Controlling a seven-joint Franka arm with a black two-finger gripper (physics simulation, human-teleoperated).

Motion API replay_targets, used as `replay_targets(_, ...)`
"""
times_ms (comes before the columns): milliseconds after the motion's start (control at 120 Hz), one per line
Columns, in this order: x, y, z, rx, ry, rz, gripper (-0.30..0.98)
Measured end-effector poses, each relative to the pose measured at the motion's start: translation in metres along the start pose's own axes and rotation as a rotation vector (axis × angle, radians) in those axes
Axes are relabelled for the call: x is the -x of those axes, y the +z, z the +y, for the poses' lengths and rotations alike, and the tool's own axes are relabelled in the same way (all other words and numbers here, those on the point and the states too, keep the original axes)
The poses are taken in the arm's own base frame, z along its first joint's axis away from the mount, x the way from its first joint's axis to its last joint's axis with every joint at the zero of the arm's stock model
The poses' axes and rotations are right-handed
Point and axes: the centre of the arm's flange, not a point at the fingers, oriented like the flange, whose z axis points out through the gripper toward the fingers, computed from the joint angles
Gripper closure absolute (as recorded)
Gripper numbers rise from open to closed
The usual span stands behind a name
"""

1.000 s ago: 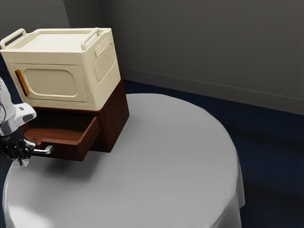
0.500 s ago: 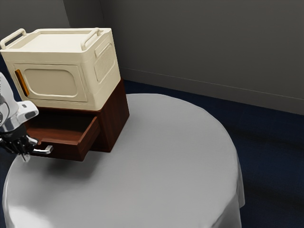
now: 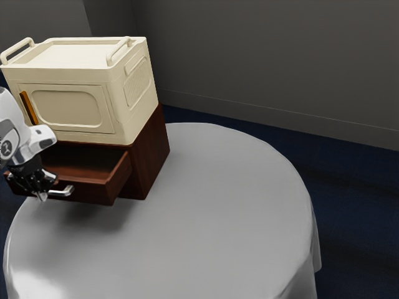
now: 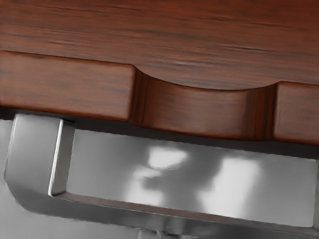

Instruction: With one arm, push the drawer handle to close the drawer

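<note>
At the exterior view's left, my gripper (image 3: 41, 194) points down at the drawer's front, right by the silver handle (image 3: 62, 192); whether they touch is hard to tell. The brown drawer (image 3: 93, 194) stands partly out of its dark wooden cabinet (image 3: 149, 152), its inside visible. From the wrist view, the metal handle (image 4: 32, 164) runs along the drawer front (image 4: 65, 87), which has a curved notch in its upper edge. The drawer floor lies beyond that edge.
A cream box (image 3: 68, 106) with an orange door handle (image 3: 28, 108) and two top rails rests on the cabinet. The round table (image 3: 212, 218) has a grey cloth. A dark wall (image 3: 268, 62) rises behind.
My gripper has moved up and toward the exterior view's right. Since half a second ago the drawer and its handle have shifted slightly inward, toward the cabinet.
</note>
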Motion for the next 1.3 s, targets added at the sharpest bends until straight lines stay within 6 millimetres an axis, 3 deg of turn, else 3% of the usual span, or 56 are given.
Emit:
replay_targets(742,-0.053,0.019,0.005,0.023,-0.014,0.240,0.79)
replay_targets(1300,-0.084,0.019,0.000,0.032,-0.033,0.370,0.79)
